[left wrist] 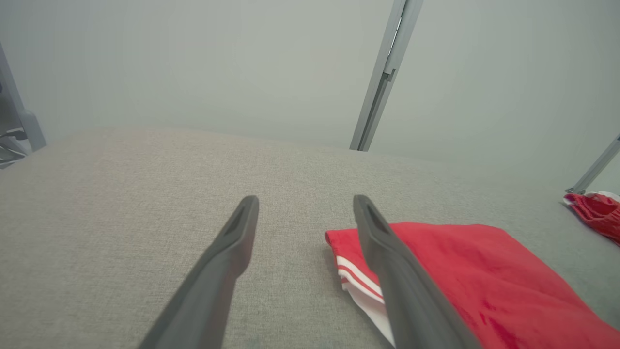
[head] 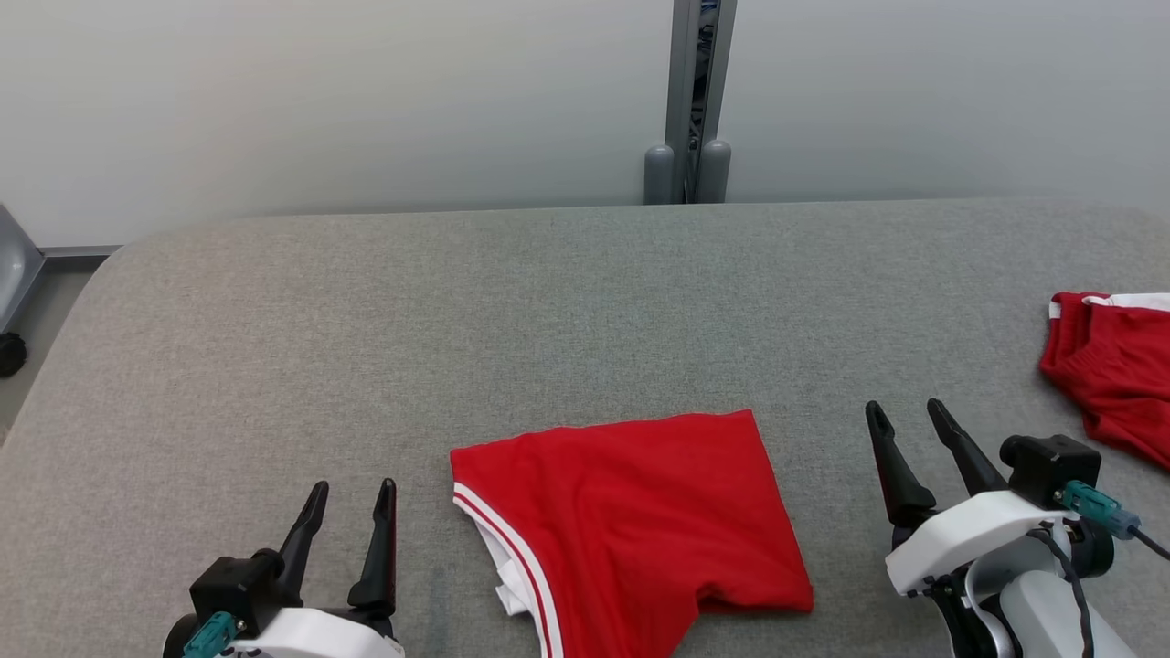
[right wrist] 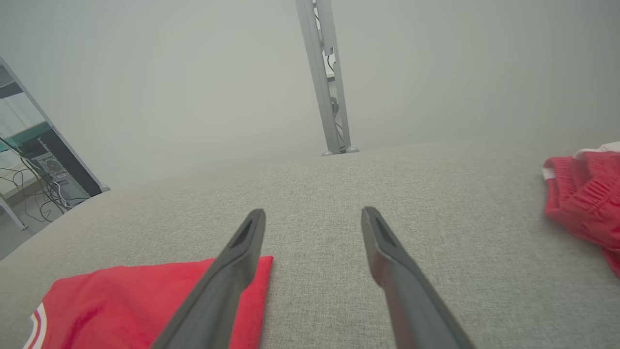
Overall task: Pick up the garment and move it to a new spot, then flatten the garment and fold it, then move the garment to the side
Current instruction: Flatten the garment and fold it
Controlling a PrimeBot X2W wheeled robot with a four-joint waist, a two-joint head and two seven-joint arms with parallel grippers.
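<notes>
The grey counter [head: 366, 320] lies bare across its far half and left side. A folded red garment [head: 640, 512] sits at the middle of the near edge, and a crumpled red garment [head: 1115, 375] lies at the right edge. A grey post [head: 692, 100] stands behind the far edge.

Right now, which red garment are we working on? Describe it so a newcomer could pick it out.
Start at the near edge of the grey table. Between the left end effector and the right end effector lies the folded red garment, with white stripes along its left edge. Unlike the crumpled red garment at the table's far right, it lies flat and smooth.
</notes>
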